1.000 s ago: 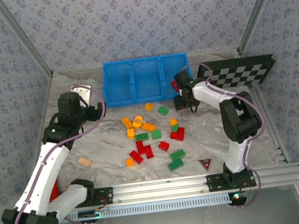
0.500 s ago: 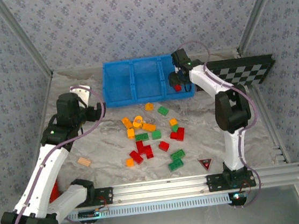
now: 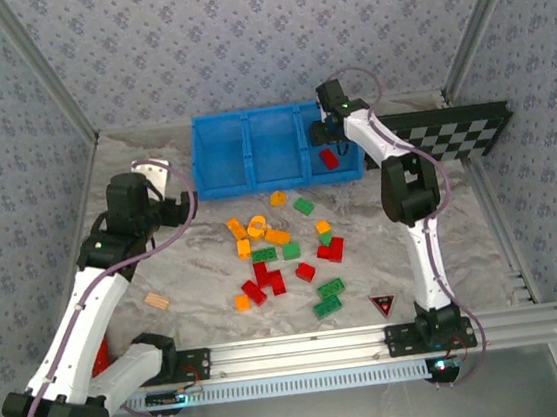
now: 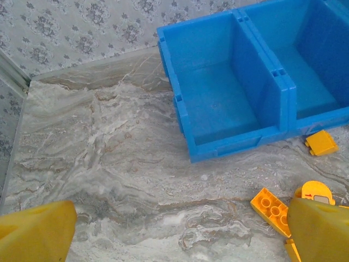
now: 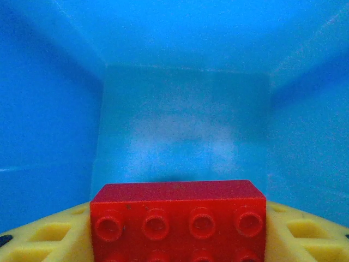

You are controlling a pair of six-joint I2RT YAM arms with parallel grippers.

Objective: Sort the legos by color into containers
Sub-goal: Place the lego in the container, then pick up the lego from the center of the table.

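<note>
Between the jaws of your right gripper (image 5: 177, 240) a red lego (image 5: 178, 218) is sitting clamped. You are no longer hanging in front of the blue bin (image 3: 226, 186) as you were a second ago; you are now reaching into its right-hand compartment (image 5: 185, 125), whose bare floor is lying just ahead of the jaws. By my judgement that is making this brick ready for release, while the loose legos (image 3: 265, 270) are waiting well behind the jaws and your left gripper (image 4: 180, 240) is hanging wide open, holding nothing.
</note>
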